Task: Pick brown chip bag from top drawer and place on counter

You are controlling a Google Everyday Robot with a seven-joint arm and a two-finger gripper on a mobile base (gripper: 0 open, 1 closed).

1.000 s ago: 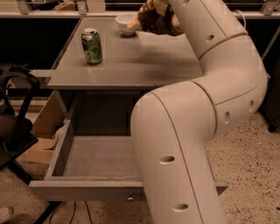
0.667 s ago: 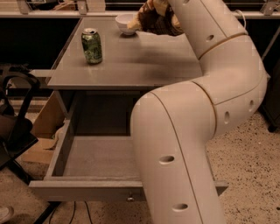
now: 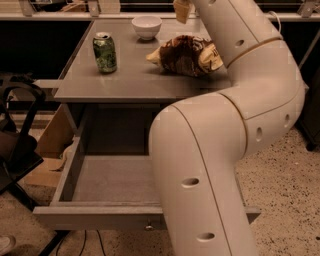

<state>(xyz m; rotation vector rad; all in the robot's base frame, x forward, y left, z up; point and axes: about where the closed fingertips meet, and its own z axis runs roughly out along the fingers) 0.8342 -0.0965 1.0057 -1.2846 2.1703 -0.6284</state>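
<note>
Tool [image 3: 182,9]: above brown chip bag [image 3: 187,55] lying on bench [image 3: 100,85]; its grip is open. Likely light, crinkly, slippery; pinch an end seam.

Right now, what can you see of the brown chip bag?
The brown chip bag is crinkled and glossy, dark brown with cream-yellow ends. It lies on the counter, right of the green can, near the white bowl, not in the open top drawer. The arm covers part of its right end. The gripper is above it, at the top edge, not touching it.
</note>
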